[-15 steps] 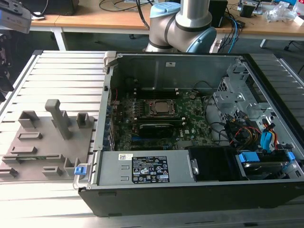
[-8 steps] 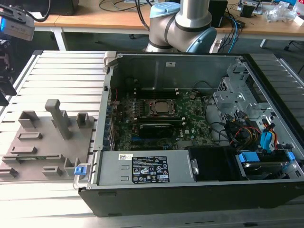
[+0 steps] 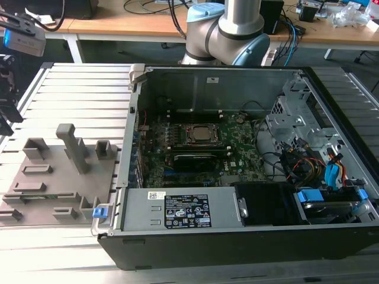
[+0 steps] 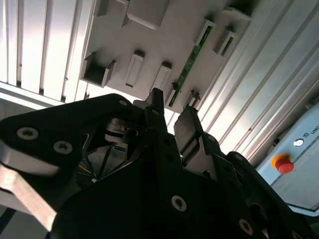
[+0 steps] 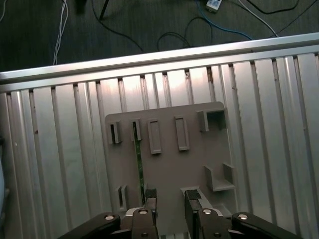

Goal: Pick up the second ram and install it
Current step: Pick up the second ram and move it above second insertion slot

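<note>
One end of the second ram [image 5: 139,164], lying in its slot in the grey holder [image 5: 169,169], is hidden behind a fingertip [image 5: 150,195] of the tool [image 5: 171,197], spread wide and holding nothing.

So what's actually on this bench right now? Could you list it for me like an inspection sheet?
Surface: ribbed metal table, carrying a grey holder and an open computer case.
Job's things: the second ram stands on edge in a slot of the holder; the motherboard lies exposed in the case.
Clutter: pale odds and ends on the wooden desk behind.
Grippers: the gripper is open and empty, over the holder, one finger close to the ram's end.
Cables: coloured wires bundled inside the case; loose leads on the floor.
Surroundings: arm's base behind the case; red stop button.
</note>
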### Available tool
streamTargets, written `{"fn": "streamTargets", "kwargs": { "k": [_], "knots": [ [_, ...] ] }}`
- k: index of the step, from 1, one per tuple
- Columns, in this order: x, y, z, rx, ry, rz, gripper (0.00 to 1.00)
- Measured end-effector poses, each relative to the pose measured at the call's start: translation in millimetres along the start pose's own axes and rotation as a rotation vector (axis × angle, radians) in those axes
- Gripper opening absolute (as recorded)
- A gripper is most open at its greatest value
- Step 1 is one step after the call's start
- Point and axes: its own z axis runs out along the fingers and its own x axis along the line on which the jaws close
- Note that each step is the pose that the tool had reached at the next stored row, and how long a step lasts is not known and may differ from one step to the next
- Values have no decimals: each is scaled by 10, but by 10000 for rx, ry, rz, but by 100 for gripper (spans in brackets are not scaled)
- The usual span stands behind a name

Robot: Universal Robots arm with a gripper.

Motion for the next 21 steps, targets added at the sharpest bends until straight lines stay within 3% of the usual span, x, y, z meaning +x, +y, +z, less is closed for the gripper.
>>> {"fn": "streamTargets", "kwargs": {
  "k": [21],
  "knots": [
    [0,-6,161,-1,1,0,36]
  ]
}}
